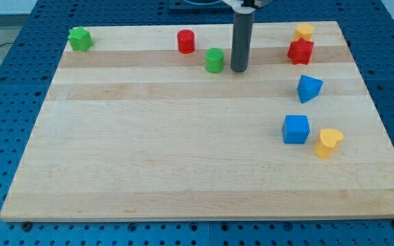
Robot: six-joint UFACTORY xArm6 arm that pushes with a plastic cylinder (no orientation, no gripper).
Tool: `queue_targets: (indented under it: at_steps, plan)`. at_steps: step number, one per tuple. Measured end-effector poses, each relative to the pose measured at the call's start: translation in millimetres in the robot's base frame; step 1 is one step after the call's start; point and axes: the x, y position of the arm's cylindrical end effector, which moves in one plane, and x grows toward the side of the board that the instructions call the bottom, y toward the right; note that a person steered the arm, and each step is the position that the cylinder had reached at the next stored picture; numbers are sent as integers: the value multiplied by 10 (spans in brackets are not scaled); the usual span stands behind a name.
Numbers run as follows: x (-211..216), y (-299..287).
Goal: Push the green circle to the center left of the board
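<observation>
- Wooden worktop [183, 164] is lying pale and bare across most of the view, sitting on a blue perforated base [5, 102].
- Green star-like block [81, 39] is sitting at the worktop's top-left corner, well off to the view's left of my tip.
- Red cylinder [185, 42] is standing near the top edge, up and to the view's left of my tip.
- Green circle [215, 60] is standing just beside my tip, on its left in the view, with a narrow gap showing between them; it is sitting near the top middle of the worktop.
- My tip [239, 70] is resting on the worktop at the end of the upright dark rod; the arm is carrying no claw, so there is nothing apart or together to report.
- Yellow block [304, 31] and red block [300, 51] are sitting touching each other to the view's right of my tip, the yellow one nearer the top edge.
- Blue block [309, 88], looking wedge-shaped, is lying lower and to the right of my tip.
- Blue cube [295, 129] is sitting further down on the right, and the yellow heart [328, 143] is lying just beside it, lower right.
</observation>
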Motion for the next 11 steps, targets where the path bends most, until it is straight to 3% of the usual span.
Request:
queue_targets:
  at_steps: [1,3,5,6,8,9,11]
  plan:
    - [-134,-73]
    - [-62,-1106]
    - [-163,-1143]
    - [-168,-1477]
    - [338,-2659]
    - [216,-2533]
    - [47,-1726]
